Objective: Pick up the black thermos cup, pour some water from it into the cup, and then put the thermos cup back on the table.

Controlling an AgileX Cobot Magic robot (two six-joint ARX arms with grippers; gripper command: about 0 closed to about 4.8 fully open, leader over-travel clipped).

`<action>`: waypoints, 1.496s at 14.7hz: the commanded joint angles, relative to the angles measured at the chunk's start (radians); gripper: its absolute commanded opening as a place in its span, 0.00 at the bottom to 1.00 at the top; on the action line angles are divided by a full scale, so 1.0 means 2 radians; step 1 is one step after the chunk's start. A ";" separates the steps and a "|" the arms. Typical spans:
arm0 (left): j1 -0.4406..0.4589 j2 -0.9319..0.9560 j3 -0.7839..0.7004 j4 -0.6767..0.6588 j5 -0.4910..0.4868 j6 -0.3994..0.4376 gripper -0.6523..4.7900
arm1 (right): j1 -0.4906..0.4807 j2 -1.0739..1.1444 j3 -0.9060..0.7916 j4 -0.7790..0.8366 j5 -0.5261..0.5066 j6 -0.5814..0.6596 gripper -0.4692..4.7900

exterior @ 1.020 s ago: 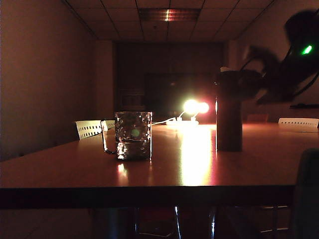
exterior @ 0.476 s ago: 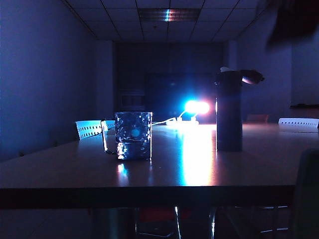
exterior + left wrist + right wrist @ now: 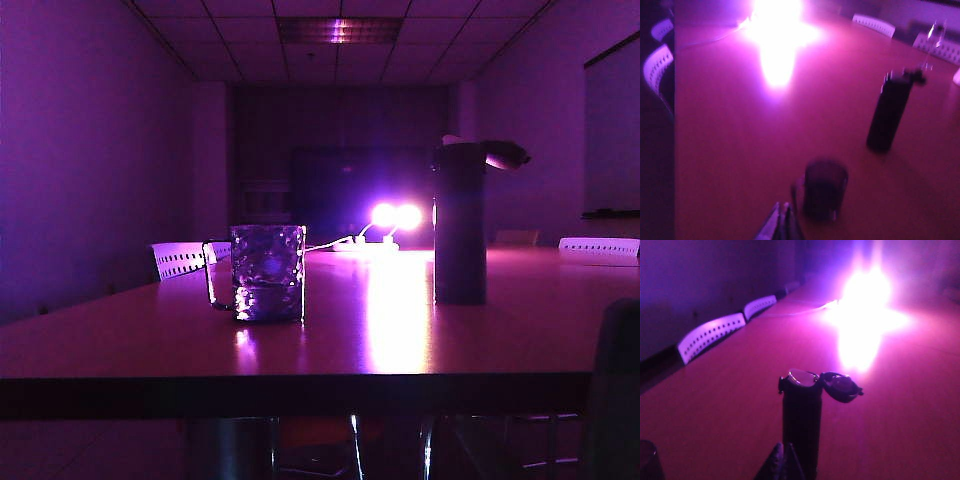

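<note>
Two jaws, both pressed together and clamped on nothing; neither arm is showing in the exterior view.

Exterior view: black thermos cup is standing upright on the desk, long axis vertical, flip lid hanging open toward the right. Cup is sitting well apart from it toward the left, handle on its left side. Glaring lamp is shining far behind them. No jaws visible here, so nothing to say about reach from this view.

Left wrist view: left gripper is showing its tips together, empty, hovering above the desk. Cup is lying just ahead of the jaws and slightly to one side, near. Black thermos cup is standing farther out, beyond the cup and off to the same side, well apart from these jaws. Picture is blurred, so contact cannot be judged finely.

Right wrist view: right gripper is showing its tips together, empty. Black thermos cup is standing directly ahead of the jaws, near, upright, its body running up past the tips, open lid flopping to the side. Edge of the cup is peeking in at the corner.

Judgement: right arm is looking nearer and lined up on the thermos; jaws would need parting before closing around its vertical body.
</note>
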 commanded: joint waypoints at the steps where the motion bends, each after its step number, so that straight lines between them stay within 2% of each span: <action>1: 0.000 -0.080 -0.094 0.051 -0.020 -0.022 0.11 | 0.006 -0.025 -0.064 0.015 0.008 0.006 0.07; 5: 0.000 -0.154 -0.214 0.095 -0.023 -0.049 0.11 | 0.006 -0.029 -0.141 0.020 -0.001 0.017 0.07; 7: 0.000 -0.171 -0.261 0.124 -0.023 -0.071 0.11 | 0.006 -0.028 -0.151 0.015 -0.002 0.022 0.07; 9: 0.000 -0.172 -0.283 0.151 -0.028 -0.071 0.11 | 0.006 -0.028 -0.151 0.003 -0.001 0.022 0.07; 11: 0.000 -0.172 -0.289 0.156 -0.052 -0.071 0.11 | 0.006 -0.028 -0.151 0.002 -0.001 0.022 0.07; 15: 0.000 -0.172 -0.315 0.205 -0.057 -0.075 0.11 | 0.006 -0.028 -0.151 0.002 -0.001 0.022 0.07; 17: 0.002 -0.182 -0.318 0.204 -0.059 -0.071 0.11 | 0.006 -0.028 -0.151 0.001 -0.001 0.022 0.07; 18: 0.012 -0.204 -0.326 0.204 -0.056 -0.071 0.11 | 0.006 -0.028 -0.151 0.002 -0.001 0.022 0.07; 20: 0.068 -0.271 -0.346 0.185 -0.038 -0.071 0.11 | 0.006 -0.028 -0.151 0.000 -0.001 0.022 0.07; 21: 0.098 -0.280 -0.350 0.177 -0.010 -0.071 0.11 | 0.006 -0.028 -0.151 0.000 -0.001 0.022 0.07; 22: 0.113 -0.280 -0.350 0.162 -0.006 -0.071 0.11 | 0.006 -0.029 -0.151 -0.001 0.000 0.021 0.07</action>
